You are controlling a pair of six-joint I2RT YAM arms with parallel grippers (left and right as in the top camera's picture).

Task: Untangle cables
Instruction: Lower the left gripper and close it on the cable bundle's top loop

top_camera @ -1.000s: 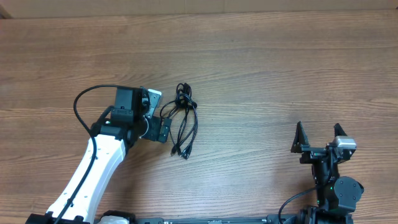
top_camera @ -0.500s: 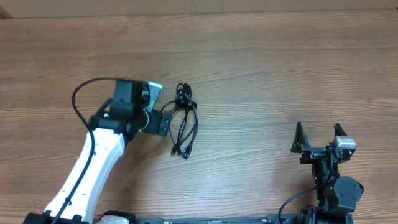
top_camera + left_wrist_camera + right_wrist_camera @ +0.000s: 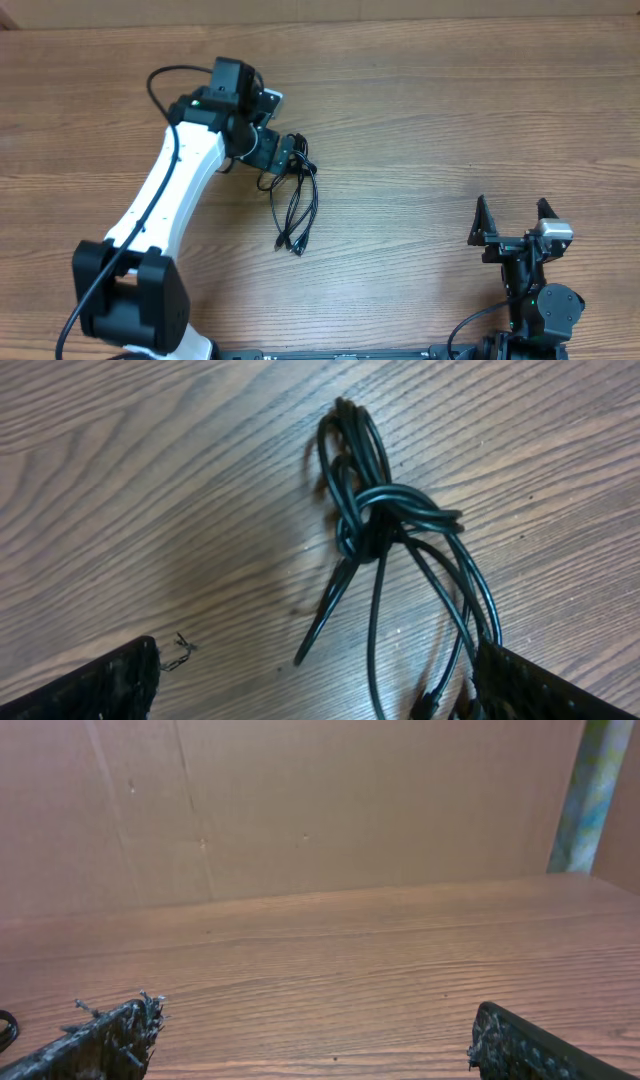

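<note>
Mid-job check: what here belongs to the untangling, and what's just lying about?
Job: knotted cables; left tool, open over them; right tool, open, well away from them.
Not the job: wooden table; cardboard wall behind it.

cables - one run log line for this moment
cables: knotted bundle on table | left gripper: open, over the bundle | right gripper: open, empty, far from cables | untangling: not yet begun

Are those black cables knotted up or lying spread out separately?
Knotted: in the left wrist view the cables are wrapped tight into one knot, with loops fanning out from it.
</note>
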